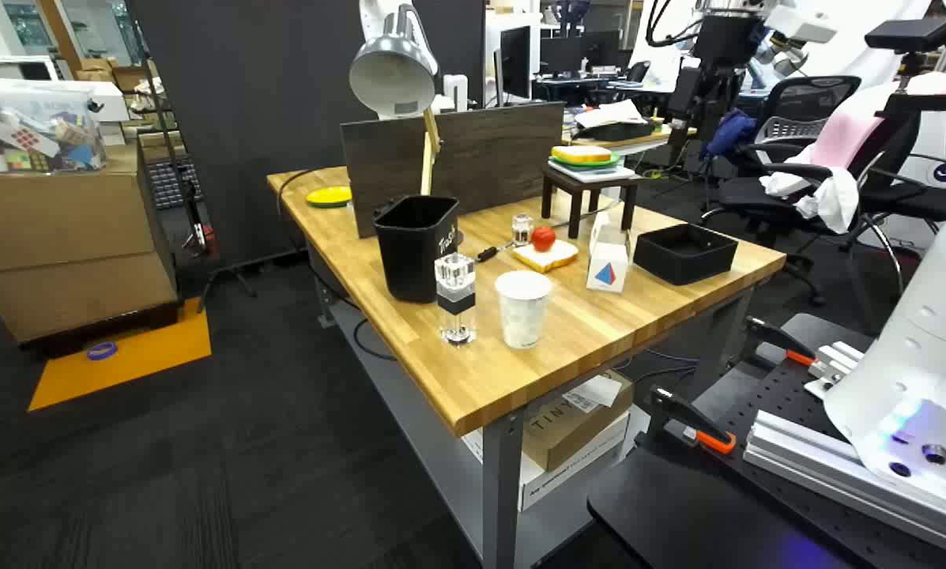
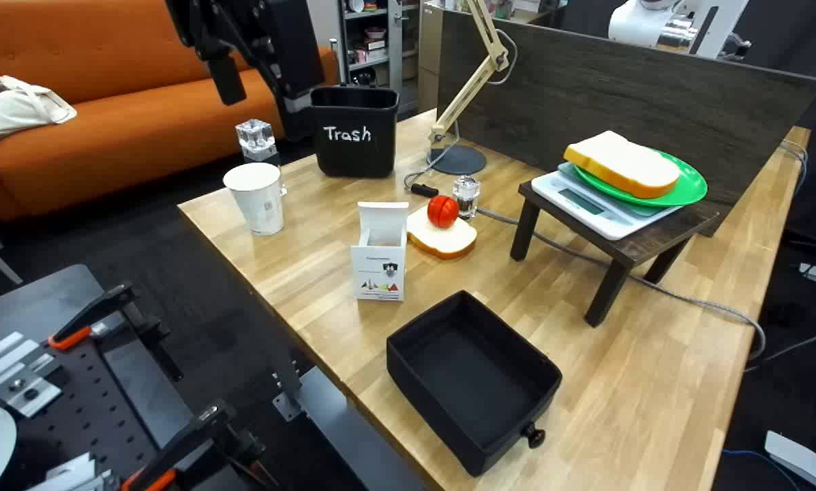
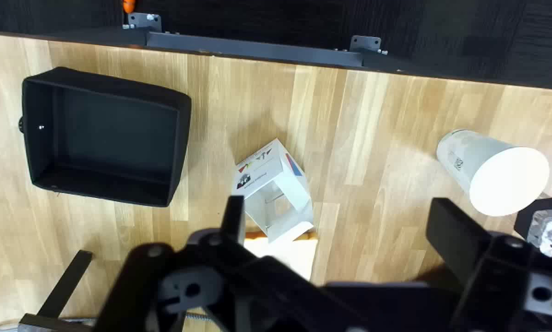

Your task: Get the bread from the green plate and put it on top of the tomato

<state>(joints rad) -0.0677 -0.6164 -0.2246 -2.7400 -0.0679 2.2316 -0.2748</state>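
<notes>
Lying apart from claw (image 3: 341,219): plated bread (image 2: 620,162)

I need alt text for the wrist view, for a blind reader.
Open robot hand above a wooden table. Black tray at left, open white box near center, white cup at right; a bread slice is partly hidden.

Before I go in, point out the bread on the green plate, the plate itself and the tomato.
Bread (image 2: 619,161), in an exterior view: middle of its pale top.
Green plate (image 2: 692,183), in an exterior view: its bare rim.
Tomato (image 2: 443,212), in an exterior view: middle of its red side.
</notes>
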